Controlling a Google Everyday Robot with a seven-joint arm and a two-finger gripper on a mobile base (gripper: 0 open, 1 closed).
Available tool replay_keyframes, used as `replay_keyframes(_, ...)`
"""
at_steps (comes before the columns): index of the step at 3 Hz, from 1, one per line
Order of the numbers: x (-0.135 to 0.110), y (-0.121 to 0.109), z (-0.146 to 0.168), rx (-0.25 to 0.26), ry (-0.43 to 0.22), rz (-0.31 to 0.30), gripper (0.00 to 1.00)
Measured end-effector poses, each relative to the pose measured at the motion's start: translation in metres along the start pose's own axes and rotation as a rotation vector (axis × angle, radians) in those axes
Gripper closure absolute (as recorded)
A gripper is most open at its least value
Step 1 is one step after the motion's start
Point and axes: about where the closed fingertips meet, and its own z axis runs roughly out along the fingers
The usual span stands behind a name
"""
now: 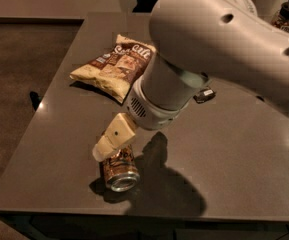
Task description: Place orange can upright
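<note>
and here we are, low over the front of the surface (244,154). the orange can (120,170) lies on its side near the front edge, one silver end turned toward us, so it is not yet upright. the pincer (108,148) is right down on it, its cream-coloured tip pressed against the top left of the can's body. we cannot tell whether the pincer is apart, together or clamped on the can, because the bulky white arm (219,49) hides the far side of it.

now, what could spoil this? we'd say the can itself is the worry. it's round, it's on a smooth surface, and a push from one side alone could send it rolling left, where the edge is not far off. if the hold sits too close to one end, the can may swing or slip as it is tipped up. let go while it leans, and it could topple straight back down, perhaps over the front edge.

the wide arm hangs close above the chip bag (115,66), which lies behind the can, and beside a small dark packet (204,94). a broad swing while turning the can could brush either one.
</note>
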Motion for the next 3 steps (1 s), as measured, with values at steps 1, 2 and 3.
replay_keyframes(1,-0.011,0.009,0.013,-0.002,-0.022,0.033,0.00)
replay_keyframes(2,-0.021,0.016,0.024,0.010,-0.024,0.066,0.00)
replay_keyframes(3,-0.027,0.019,0.036,0.038,-0.002,0.096,0.03)
